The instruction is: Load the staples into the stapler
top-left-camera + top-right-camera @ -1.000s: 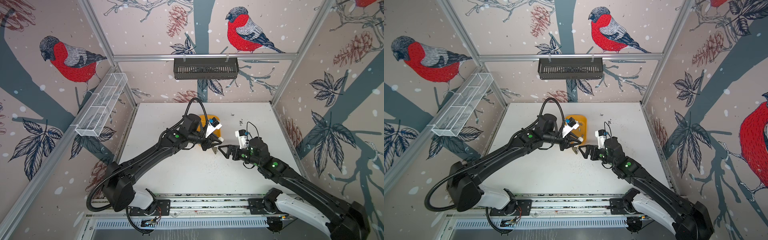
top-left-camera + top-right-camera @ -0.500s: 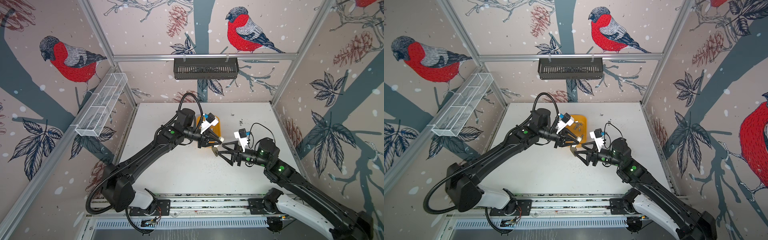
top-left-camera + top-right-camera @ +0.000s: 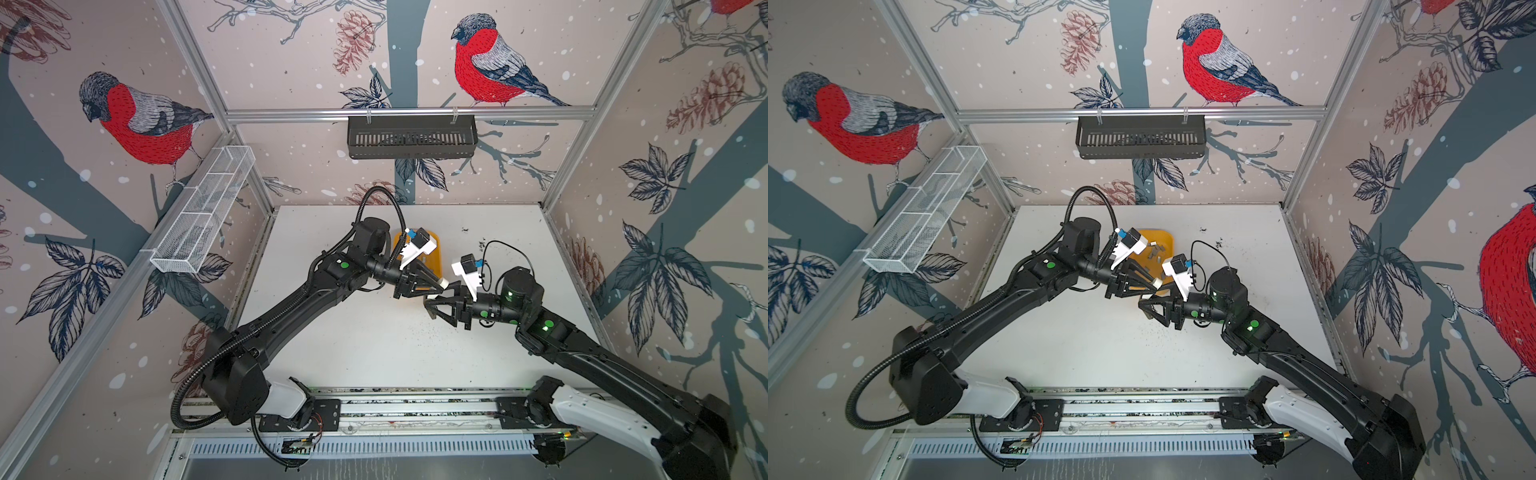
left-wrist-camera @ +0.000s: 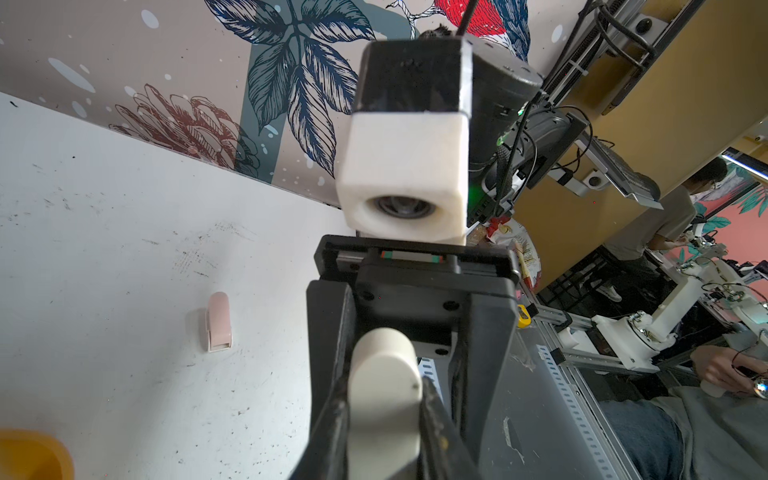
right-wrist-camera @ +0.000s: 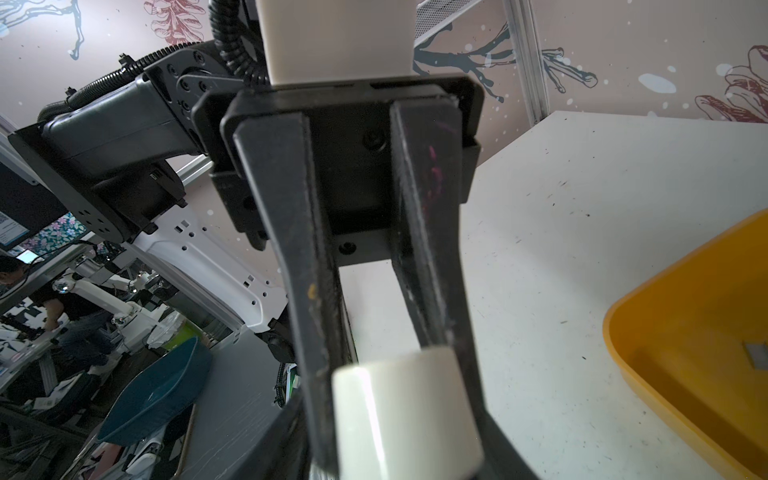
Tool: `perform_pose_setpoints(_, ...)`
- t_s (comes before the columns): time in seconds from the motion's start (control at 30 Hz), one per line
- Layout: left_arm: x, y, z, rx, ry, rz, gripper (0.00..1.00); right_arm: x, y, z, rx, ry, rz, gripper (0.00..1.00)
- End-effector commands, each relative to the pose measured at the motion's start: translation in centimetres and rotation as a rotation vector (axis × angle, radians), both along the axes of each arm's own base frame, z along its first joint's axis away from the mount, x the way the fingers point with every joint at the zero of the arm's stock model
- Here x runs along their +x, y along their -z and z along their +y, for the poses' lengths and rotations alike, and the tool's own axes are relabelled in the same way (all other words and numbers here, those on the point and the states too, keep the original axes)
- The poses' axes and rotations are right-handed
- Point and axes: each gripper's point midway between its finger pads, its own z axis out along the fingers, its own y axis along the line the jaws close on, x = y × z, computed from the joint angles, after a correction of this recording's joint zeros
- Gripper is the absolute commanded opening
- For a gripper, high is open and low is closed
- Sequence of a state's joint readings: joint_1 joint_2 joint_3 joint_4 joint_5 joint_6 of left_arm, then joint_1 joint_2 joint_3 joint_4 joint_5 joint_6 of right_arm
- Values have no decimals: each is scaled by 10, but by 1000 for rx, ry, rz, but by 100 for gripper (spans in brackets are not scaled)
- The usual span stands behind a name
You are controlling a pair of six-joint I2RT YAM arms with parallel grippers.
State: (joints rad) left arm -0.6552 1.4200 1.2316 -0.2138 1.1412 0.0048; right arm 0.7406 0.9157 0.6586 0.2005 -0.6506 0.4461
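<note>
A cream mini stapler (image 3: 441,284) hangs above the table's middle, in front of the yellow tray (image 3: 434,242). My left gripper (image 3: 437,286) is shut on it, and the stapler (image 4: 384,374) fills the gap between its fingers. My right gripper (image 3: 432,301) faces it from the right. Its two fingers press on the other end of the stapler (image 5: 403,407). Several grey staples (image 3: 1156,250) lie in the tray (image 3: 1163,239). One strip (image 5: 754,355) shows in the right wrist view.
A pink mini stapler (image 4: 218,322) lies on the white table (image 4: 104,249), seen from the left wrist. A black basket (image 3: 411,137) hangs on the back wall. On the left wall hangs a white wire basket (image 3: 203,212).
Both arms still face each other. The right gripper's jaws, wide open a second ago, have closed in on the stapler's free end.
</note>
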Motion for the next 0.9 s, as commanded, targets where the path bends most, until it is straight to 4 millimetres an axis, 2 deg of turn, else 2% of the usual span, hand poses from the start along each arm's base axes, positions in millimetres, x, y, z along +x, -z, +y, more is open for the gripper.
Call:
perform_pose_setpoints(0.0,-2,-9,-1,-45,25,-40,0,0,-9,1,37,0,-35,39)
perform_pose_setpoints(0.23,0,-6,-2,-39,23,-34,2,1,-3,1,26,9,-19,23)
perform_pose_setpoints(0.33,4,-5,-3,-29,2,-42,18,5,2,-2,11,40,-10,23)
perform_pose_setpoints(0.37,5,-4,-3,-24,-8,-45,24,6,4,-3,4,54,-8,23)
perform_pose_setpoints(0.43,12,-1,-3,-4,-57,-63,52,12,12,-7,-26,97,6,23)
perform_pose_setpoints(0.53,26,-1,0,24,-150,-104,87,20,36,-15,-112,168,39,23)
perform_pose_setpoints(0.6,35,-1,5,38,-214,-136,99,24,55,-21,-185,222,61,23)
perform_pose_setpoints(0.73,61,-1,19,65,-360,-185,99,27,93,-34,-322,329,104,22)
perform_pose_setpoints(0.87,76,-10,39,47,-436,-234,99,28,126,-50,-465,438,128,22)
